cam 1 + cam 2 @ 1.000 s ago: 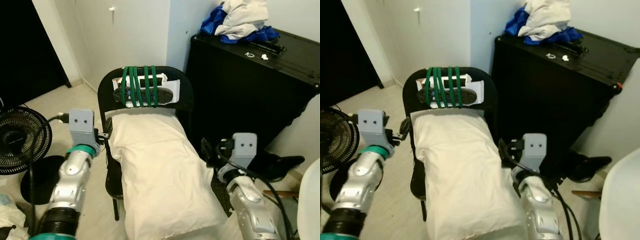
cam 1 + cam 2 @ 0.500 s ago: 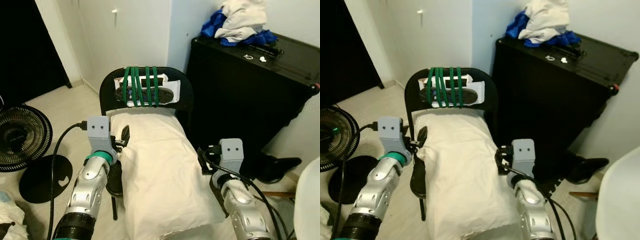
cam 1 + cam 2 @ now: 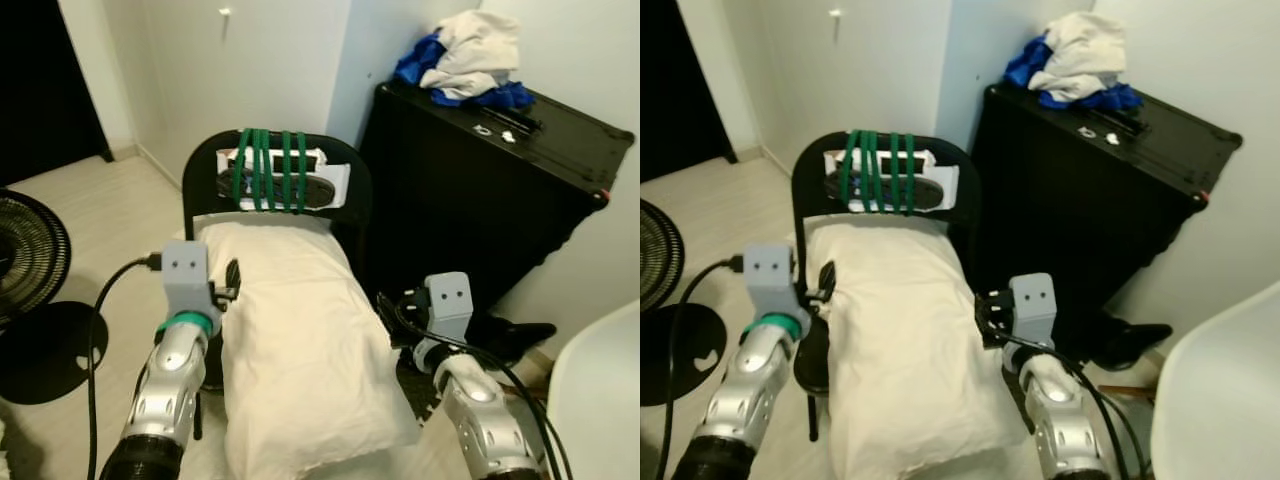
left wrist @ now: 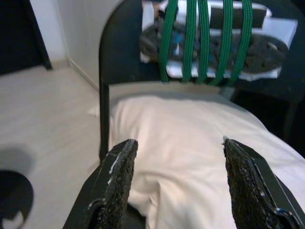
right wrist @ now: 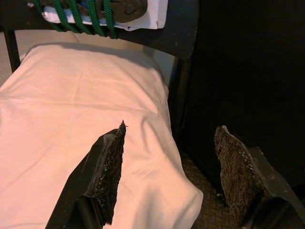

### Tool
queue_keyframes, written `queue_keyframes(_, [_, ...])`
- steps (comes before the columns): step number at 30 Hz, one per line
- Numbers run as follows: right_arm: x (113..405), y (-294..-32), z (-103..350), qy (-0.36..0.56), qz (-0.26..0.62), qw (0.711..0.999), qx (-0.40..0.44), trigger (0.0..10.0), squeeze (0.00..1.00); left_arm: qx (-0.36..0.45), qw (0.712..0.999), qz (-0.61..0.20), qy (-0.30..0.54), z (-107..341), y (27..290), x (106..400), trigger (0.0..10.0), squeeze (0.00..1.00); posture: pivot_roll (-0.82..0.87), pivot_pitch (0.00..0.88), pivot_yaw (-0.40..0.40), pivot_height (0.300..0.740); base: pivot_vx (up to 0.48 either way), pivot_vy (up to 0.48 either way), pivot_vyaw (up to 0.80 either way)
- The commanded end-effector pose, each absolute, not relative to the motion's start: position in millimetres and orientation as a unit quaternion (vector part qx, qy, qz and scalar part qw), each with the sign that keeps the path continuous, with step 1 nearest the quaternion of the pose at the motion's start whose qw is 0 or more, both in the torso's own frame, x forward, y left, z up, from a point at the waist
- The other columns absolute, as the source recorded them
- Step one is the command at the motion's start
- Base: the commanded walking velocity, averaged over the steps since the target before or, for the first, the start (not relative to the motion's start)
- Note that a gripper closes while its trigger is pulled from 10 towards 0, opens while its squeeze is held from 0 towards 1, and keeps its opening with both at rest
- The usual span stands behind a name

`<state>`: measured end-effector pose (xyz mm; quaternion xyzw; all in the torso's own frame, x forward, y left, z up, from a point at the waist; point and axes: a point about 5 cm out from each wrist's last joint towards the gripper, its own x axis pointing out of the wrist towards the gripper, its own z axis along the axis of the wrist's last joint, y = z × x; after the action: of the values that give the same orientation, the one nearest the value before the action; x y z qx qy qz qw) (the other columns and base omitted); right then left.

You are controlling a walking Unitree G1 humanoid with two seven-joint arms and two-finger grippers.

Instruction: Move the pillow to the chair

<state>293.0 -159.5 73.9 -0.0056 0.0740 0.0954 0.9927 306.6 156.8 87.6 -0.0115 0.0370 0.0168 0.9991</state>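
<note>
White pillow (image 3: 300,330) lying lengthwise on the black chair (image 3: 205,175), far end against the backrest, near end overhanging the seat and hiding it almost wholly. Green cords (image 3: 268,170) wrapped round the backrest over a white and dark bundle, hard to identify. Left gripper (image 4: 178,179) at the pillow's left edge, fingers spread wide, holding nothing. Right gripper (image 5: 167,176) at the pillow's right edge, likewise spread wide, one finger over the pillow, the other over the dark gap beside the black cabinet (image 3: 500,190). Crumpled clothes (image 3: 465,55) atop the cabinet. Fan (image 3: 25,260) cut off at far left.
</note>
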Motion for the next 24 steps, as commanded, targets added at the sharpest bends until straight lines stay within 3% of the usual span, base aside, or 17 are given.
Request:
queue_keyframes(1, [291.7, -156.4, 70.0, 0.084, 0.101, 0.991, -0.007, 10.0, 0.00, -0.008, 0.999, 0.010, 0.034, 87.8, 152.8, 304.0, 10.0, 0.00, 0.03, 0.000, -0.082, 0.740, 0.000, 0.000, 0.00])
queue_keyframes(17, [297.1, -157.7, 77.2, 0.056, 0.094, 0.994, 0.020, 10.0, 0.00, 0.005, 1.000, 0.005, 0.013, 94.2, 164.7, 308.3, 10.0, 0.00, 0.04, 0.000, -0.040, 0.740, 0.000, 0.000, 0.00])
queue_keyframes(24, [297.5, -177.0, 67.9, 0.070, 0.050, 0.995, 0.043, 10.0, 0.00, 0.033, 0.998, 0.042, 0.026, 91.6, 177.7, 309.0, 10.0, 0.00, 0.11, 0.000, -0.059, 0.740, 0.000, 0.000, 0.00])
